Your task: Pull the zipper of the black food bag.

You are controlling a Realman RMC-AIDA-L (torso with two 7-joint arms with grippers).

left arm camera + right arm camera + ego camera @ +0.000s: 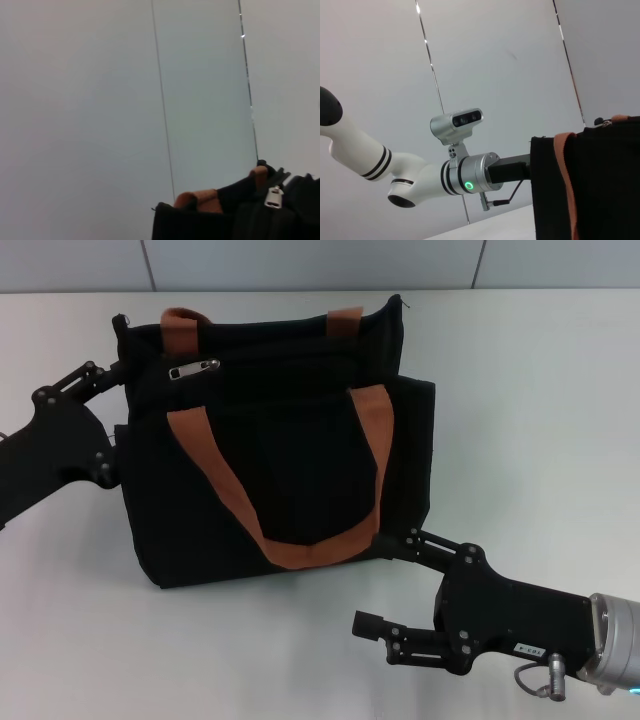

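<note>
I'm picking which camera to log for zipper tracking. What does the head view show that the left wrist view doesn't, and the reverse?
Only the head view shows the whole black food bag on the table, the left gripper at its upper left corner, and the open right gripper at its lower right corner. The left wrist view shows more of the wall panels behind. Both show the zipper and an orange-brown handle.

The left end effector (118, 375) is reaching in against the upper left corner of the black food bag (290, 460), its fingertips hidden at the fabric. The right end effector (385, 585) is sitting at the bag's lower right corner, fingers spread wide, one touching the bag's bottom edge, the other pointing free.
</note>
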